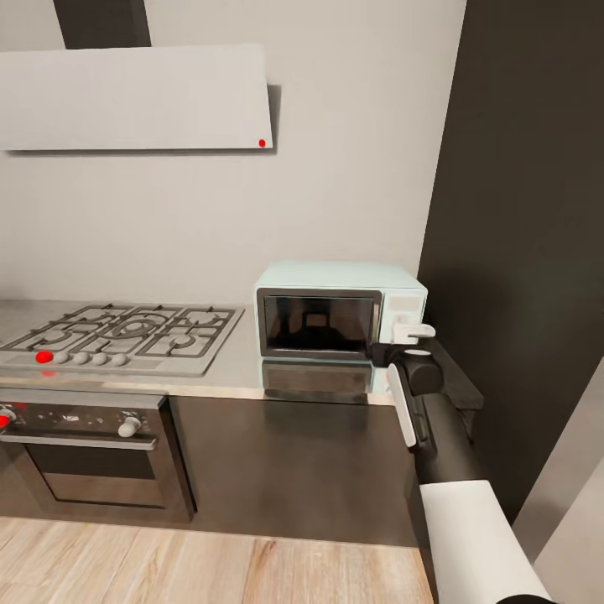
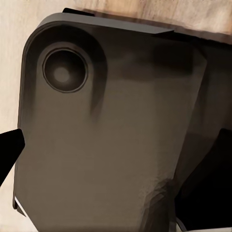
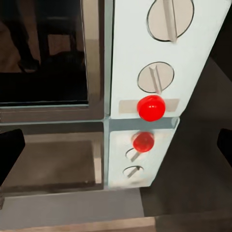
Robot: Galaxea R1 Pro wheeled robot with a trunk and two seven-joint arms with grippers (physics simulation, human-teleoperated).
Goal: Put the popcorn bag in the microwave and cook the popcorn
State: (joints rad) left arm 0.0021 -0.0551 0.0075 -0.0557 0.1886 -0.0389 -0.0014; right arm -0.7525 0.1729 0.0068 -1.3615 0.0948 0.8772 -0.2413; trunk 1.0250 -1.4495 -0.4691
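Right gripper (image 1: 417, 332) is up at the microwave's (image 1: 335, 285) white control panel (image 3: 159, 58), fingers spread wide with nothing between them. Red light (image 3: 151, 107) glows under two knobs. The microwave's door is closed; it sits on the countertop (image 1: 243, 369) beside the gas hob (image 1: 126, 335). Left gripper's state: can't tell.

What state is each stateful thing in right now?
microwave: door shut, round light lit red.
gas hob: no flames visible.
built-in oven: door shut.
right gripper: at the microwave's control panel, fingers apart, holding nothing.
left gripper: cannot tell.
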